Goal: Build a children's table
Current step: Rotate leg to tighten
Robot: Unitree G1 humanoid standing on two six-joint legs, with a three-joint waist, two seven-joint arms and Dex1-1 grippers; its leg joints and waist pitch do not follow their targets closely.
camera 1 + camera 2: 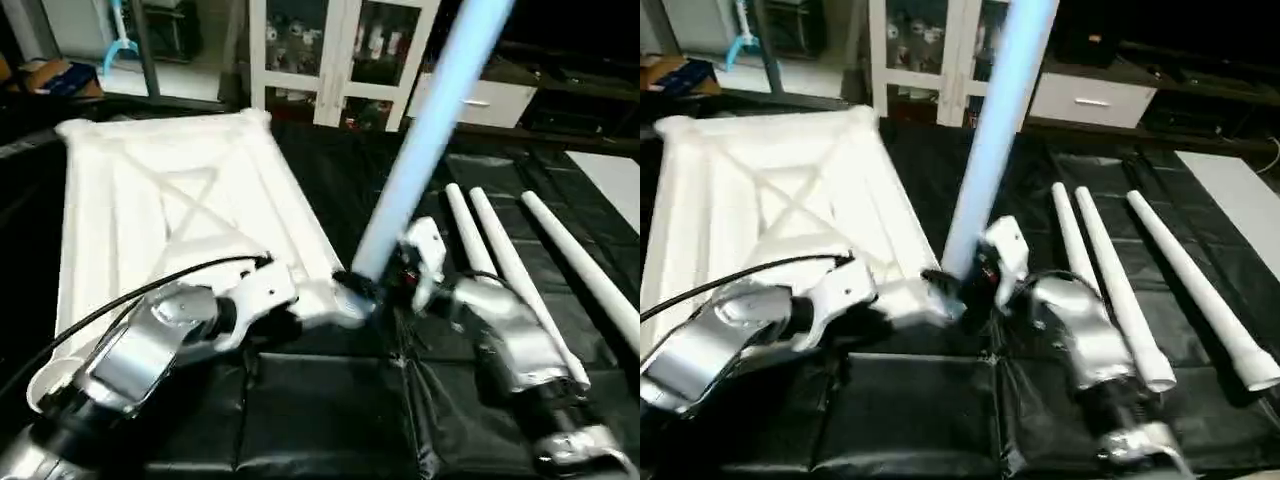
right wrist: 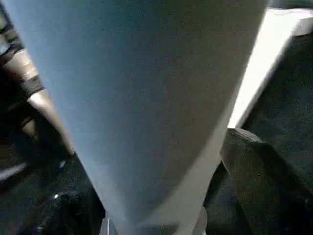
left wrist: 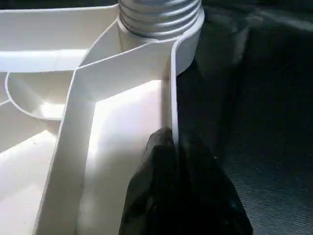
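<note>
A white rectangular table top [image 1: 170, 210] lies upside down on a black-covered surface [image 1: 330, 420], its X-shaped ribs facing up. At the near corner, closest to the robot's right, one long white leg [image 1: 420, 150] stands up from a round corner post [image 3: 188, 46], leaning slightly away to the right. In the left wrist view several threads show on the top's own corner post, which the leg's end fits over, so it looks only partly screwed in.

The left gripper [image 3: 178, 191] is closed, its black fingers pressed together against the top's edge wall just beside that post, seemingly steadying the top. The right gripper [image 1: 405, 270] is at the base of the leg, with one dark finger [image 2: 254, 166] seen beside the tube and apart from it; whether it has any hold on the leg cannot be told.

Three more legs [image 1: 1110, 280] lie side by side on the surface to the right, near one another and well apart from the top.

To do this step well, the leg probably needs to be kept square to the post while it is turned, in short twists with a fresh grip low on the tube each time, while the left gripper holds the top from spinning. A tilted leg risks cross-threading.

No brand, label or readable writing is visible anywhere.
</note>
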